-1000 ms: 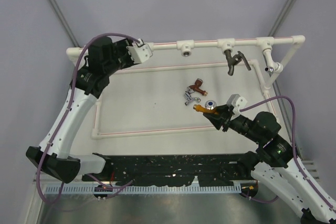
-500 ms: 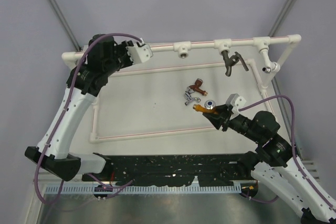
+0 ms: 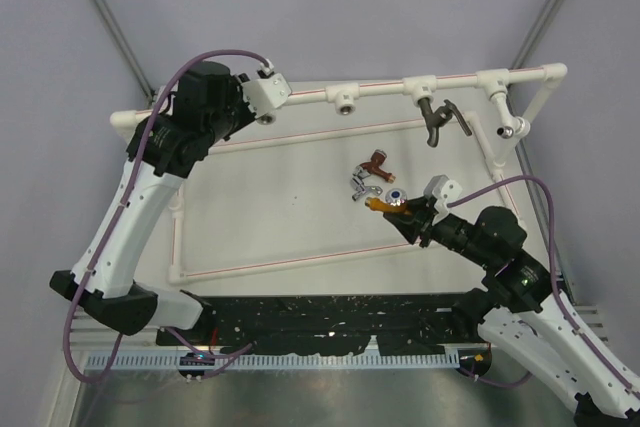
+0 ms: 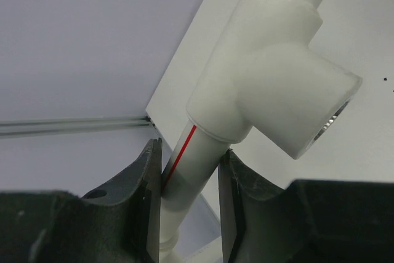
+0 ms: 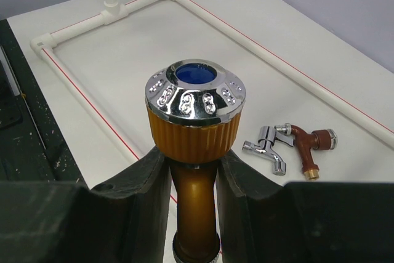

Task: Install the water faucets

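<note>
- Since a second ago the frame [image 3: 380, 88] has swung: its left end now sits lower and further left, so the far rail slants more. The right arm has barely shifted.
- Left jaws pinch the far rail just beside an empty socket [image 4: 277, 78]. I judge this grip steadies the frame and presents that opening for a faucet.
- Right jaws are pressed onto the orange faucet [image 5: 194, 127] along its body, with its chrome, blue-capped handle pointing up. It is held over the worktop [image 3: 280, 207] inside the frame, well apart from the rail (one end sticks out past the jaws).
- One dark grey faucet [image 3: 435, 119] hangs from a socket on the far rail, apparently fitted. A second empty socket [image 3: 345, 99] sits between it and the left jaws.
- Red-brown faucet [image 3: 376, 161] and silver faucet [image 3: 362, 185] lie close together, loose on the worktop, just beyond the orange one. They sit roughly between the right jaws and the open sockets, so the carry probably needs to pass above them.
</note>
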You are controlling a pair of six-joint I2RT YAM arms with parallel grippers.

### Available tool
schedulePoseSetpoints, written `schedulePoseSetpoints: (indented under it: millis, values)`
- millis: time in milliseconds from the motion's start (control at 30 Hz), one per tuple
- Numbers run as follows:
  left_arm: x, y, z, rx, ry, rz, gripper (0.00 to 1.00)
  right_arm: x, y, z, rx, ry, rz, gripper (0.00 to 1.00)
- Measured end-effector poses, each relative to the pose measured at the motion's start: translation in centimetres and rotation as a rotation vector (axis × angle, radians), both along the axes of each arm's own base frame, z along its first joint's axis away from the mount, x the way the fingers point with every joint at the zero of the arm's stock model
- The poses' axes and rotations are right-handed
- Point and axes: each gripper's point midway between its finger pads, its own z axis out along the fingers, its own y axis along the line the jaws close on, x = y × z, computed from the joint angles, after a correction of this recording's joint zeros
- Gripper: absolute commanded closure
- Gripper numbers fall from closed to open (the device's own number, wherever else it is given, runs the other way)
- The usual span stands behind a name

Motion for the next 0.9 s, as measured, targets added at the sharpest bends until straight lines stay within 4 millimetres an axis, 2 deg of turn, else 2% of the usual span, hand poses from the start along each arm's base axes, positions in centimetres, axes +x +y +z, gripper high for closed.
schedulePoseSetpoints:
  millis: [267, 400, 500, 667, 767, 900]
  values:
    - [-0.9, -0.6, -0.1, -0.013, 0.035, 0.06, 1.0, 0.8, 0.3, 0.3, -0.038, -0.017, 0.003, 0.94]
    - [-2.3, -0.7, -0.1, -0.054, 0.02, 0.057, 1.0, 1.1, 0.9, 1.3, -0.052, -0.038, 0.026, 0.92]
    - [-3.3, -0.6, -0.1, -0.081, -0.005, 0.045, 0.97, 1.3, 1.4, 1.7, -0.059, -0.068, 0.053, 0.95]
    - [-3.4, -0.6, -0.1, -0.095, -0.017, 0.046, 0.89, 1.8, 2.0, 2.4, -0.068, -0.111, 0.072, 0.95]
    - [-3.4, -0.7, -0.2, -0.103, -0.023, 0.047, 0.84, 2.2, 2.3, 3.9, -0.079, -0.154, 0.081, 0.95]
    - [-3.5, -0.7, -0.2, -0.127, -0.055, 0.042, 0.83, 2.6, 2.3, 5.8, -0.094, -0.222, 0.074, 0.95]
